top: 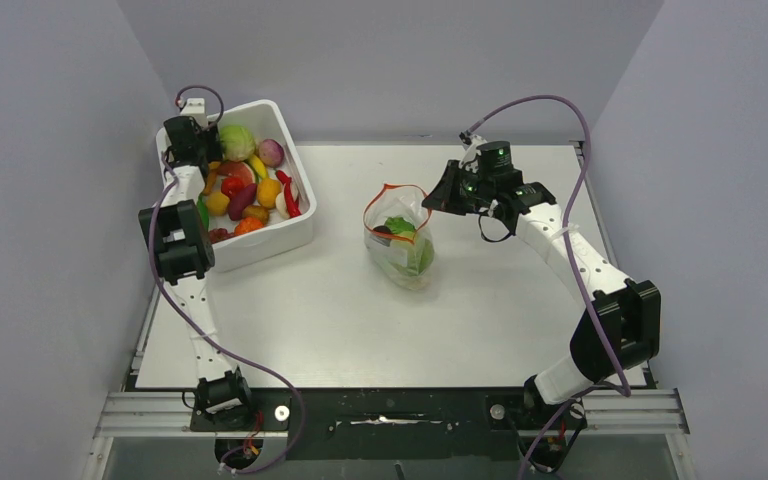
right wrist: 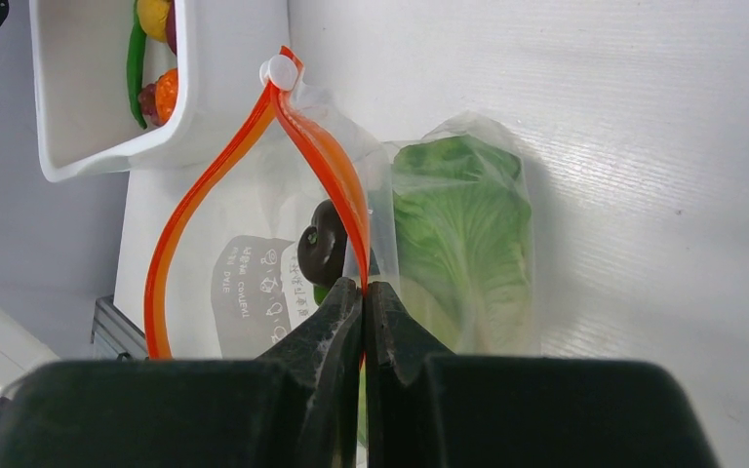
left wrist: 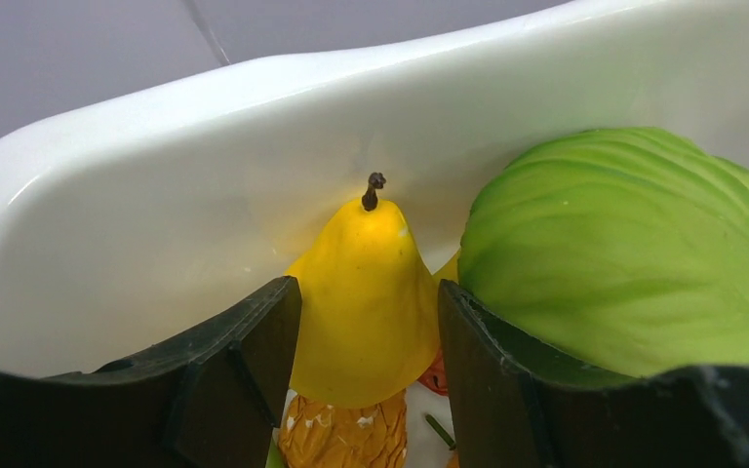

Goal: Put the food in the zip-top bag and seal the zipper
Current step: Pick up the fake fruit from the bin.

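Observation:
The clear zip-top bag [top: 400, 245] stands at the table's middle with its mouth open. Its red-orange zipper [right wrist: 195, 185] forms a loop. Inside are a green lettuce [right wrist: 463, 234] and a dark purple piece [right wrist: 322, 244]. My right gripper [right wrist: 363, 285] is shut on the zipper edge at the bag's right side and holds it up [top: 430, 200]. My left gripper [left wrist: 369, 285] is down in the back left corner of the white tub [top: 260, 240]. Its fingers are open on both sides of a yellow pear [left wrist: 361, 253].
The tub [left wrist: 156, 195] holds several more toy foods, among them a green cabbage [left wrist: 634, 263] right against the left gripper's right finger, a red chilli [top: 290, 195] and orange fruits. The tub wall is just behind the pear.

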`<state>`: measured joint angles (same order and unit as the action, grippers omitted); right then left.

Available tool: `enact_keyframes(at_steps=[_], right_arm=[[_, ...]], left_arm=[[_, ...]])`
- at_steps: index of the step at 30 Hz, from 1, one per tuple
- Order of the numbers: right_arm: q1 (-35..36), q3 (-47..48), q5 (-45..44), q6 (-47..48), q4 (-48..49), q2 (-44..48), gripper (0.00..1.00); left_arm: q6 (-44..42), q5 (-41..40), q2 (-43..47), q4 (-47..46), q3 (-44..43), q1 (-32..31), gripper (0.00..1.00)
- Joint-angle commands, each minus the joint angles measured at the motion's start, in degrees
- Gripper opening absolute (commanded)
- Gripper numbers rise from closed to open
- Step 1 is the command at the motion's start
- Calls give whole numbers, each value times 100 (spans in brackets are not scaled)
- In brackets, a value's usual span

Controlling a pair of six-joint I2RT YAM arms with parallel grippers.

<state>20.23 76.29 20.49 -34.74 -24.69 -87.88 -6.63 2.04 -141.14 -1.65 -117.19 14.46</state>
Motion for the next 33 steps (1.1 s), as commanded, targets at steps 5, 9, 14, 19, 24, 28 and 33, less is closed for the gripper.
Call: enact_keyframes(at_steps=[5,9,14,19,24,28,33], right_arm=[[-32,145,-8,-26,128,12,0],[-37,210,-108,2,110,7,0],[-34,303,-132,-18,93,-15,0],[-30,82,-171,-41,187,136,0],[-33,32,-178,28,120,214,0],[-34,-59,-168,24,176,326,0],[-36,-221,-153,27,285,468,0]], left_arm=[[-42,21,-264,-509,-508,57,56],[94,221,-538,-395,-868,55,58],[178,246,-728,-389,-1173,13,57],[199,230,-633,-349,-1058,-21,46],[174,134,-289,-459,-580,-94,36],[105,-31,128,-539,-213,-185,33],[237,-204,549,-479,85,-229,32]])
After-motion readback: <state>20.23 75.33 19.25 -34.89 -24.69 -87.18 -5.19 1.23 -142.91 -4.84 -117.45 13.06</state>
